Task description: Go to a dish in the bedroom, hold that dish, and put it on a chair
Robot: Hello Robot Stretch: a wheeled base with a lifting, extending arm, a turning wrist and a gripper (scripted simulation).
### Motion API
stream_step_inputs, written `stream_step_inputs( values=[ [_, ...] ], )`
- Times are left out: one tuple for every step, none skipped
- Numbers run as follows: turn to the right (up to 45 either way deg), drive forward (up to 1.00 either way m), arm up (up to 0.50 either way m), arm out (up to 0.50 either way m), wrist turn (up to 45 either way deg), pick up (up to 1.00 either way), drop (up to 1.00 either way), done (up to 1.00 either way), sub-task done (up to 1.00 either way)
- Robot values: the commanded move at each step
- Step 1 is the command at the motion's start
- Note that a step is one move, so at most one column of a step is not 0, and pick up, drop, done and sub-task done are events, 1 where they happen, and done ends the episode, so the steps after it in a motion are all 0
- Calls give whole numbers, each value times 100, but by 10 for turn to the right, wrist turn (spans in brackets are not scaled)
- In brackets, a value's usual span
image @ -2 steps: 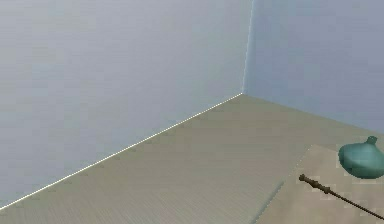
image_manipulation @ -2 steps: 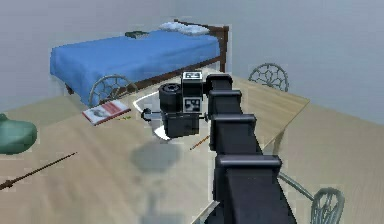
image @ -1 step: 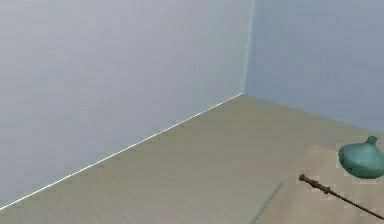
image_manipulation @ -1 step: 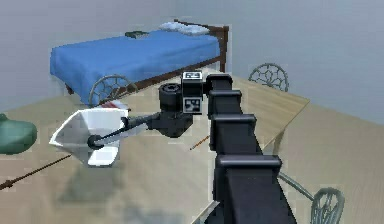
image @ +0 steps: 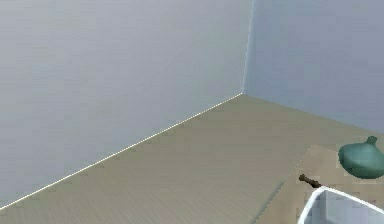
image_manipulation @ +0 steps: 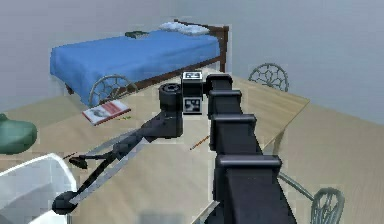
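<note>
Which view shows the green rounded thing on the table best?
The forward view: the green rounded thing sits nearly whole near its right edge. The arm side view cuts it off at its left edge.

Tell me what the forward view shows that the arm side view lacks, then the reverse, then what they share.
Forward view's own: two bare walls meeting at a corner, with open floor below.
Arm side view's own: a blue-covered bed, round-backed chairs, a red-and-white book, the arm and the gripper; I cannot tell whether it holds anything.
Shared: the wooden table, a green rounded vessel and a white container.
</note>
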Motion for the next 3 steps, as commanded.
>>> stream_step_inputs(
  values=[
    [0,0,0,0,-240,0,0,0,0],
    [0,0,0,-20,0,0,0,0,0],
    [-450,0,0,0,0,0,0,0,0]
  ],
)
